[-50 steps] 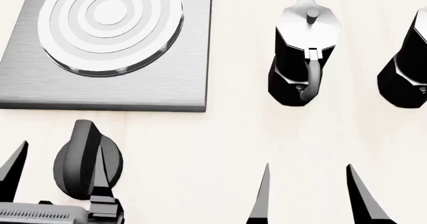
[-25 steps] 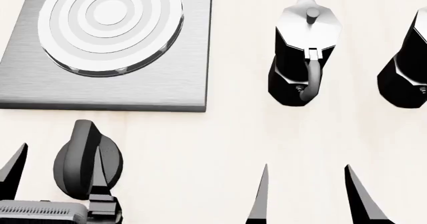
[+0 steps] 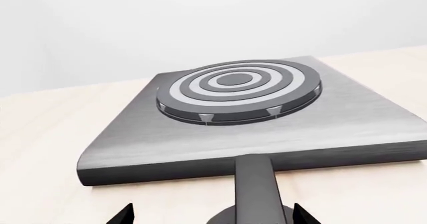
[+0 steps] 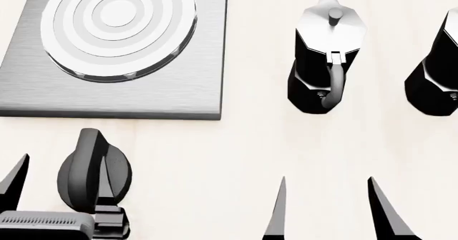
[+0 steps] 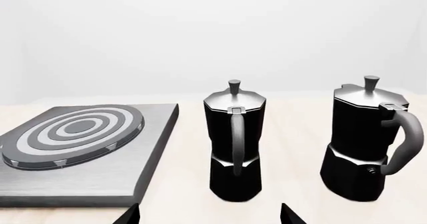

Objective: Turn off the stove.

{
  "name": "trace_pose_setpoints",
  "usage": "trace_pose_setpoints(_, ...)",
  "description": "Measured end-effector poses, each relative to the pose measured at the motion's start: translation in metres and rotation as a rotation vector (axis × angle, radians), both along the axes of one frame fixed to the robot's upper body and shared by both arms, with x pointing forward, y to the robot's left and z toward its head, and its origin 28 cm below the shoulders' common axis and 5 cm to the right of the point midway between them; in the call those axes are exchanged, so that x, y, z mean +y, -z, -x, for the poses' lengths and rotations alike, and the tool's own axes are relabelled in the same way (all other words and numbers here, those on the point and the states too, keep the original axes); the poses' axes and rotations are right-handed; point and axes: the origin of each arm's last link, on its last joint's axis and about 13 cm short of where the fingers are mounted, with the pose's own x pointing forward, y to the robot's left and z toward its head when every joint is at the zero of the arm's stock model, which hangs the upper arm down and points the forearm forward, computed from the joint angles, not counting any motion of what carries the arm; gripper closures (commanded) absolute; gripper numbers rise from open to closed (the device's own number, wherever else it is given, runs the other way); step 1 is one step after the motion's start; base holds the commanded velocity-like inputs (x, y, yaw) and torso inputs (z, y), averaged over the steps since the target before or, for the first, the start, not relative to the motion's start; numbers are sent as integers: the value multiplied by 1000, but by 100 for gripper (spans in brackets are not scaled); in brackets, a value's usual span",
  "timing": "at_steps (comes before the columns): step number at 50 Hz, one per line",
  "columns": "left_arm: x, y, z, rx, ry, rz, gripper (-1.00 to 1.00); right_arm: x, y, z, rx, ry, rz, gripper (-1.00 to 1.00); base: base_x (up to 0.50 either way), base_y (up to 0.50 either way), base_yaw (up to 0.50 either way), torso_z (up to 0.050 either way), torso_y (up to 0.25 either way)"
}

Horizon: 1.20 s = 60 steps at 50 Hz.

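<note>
Barely shifted since a second ago, the left gripper (image 4: 61,184) straddles the knob (image 4: 93,170) with fingers apart, the turning still undone, while the right gripper (image 4: 325,208) idles spread.

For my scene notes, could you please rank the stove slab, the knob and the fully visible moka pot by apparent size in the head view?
1. stove slab, cropped yet clearly largest
2. moka pot
3. knob, partly hidden by the left end effector, so its rank below the pot is unsure
</note>
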Motion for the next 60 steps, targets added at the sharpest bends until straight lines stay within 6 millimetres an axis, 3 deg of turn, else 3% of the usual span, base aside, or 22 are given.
trace_pose_setpoints(60, 8, 7, 19, 37, 5, 17, -100, 0, 0, 0, 1, -4, 1, -100, 0, 0, 0, 0, 0)
